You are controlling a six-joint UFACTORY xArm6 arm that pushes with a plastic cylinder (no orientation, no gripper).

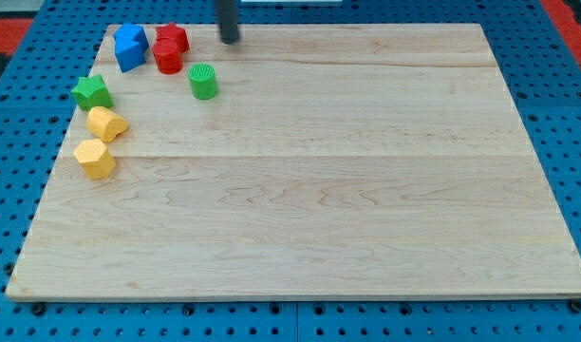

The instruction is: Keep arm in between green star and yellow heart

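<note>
The green star (pixel 91 92) lies near the board's left edge, toward the view's top. Two yellow blocks lie just below it: one (pixel 106 123) almost touching the star, another (pixel 95 159) lower down. I cannot tell which of them is the heart. My tip (pixel 231 40) is the lower end of a dark rod at the view's top, right of the red blocks. It stands well to the right of and above the green star and the yellow blocks, touching no block.
Two blue blocks (pixel 130 47) sit together at the top left. Two red blocks (pixel 170 48) sit next to them. A green cylinder (pixel 203 82) stands below and left of my tip. The wooden board (pixel 366 190) rests on a blue perforated base.
</note>
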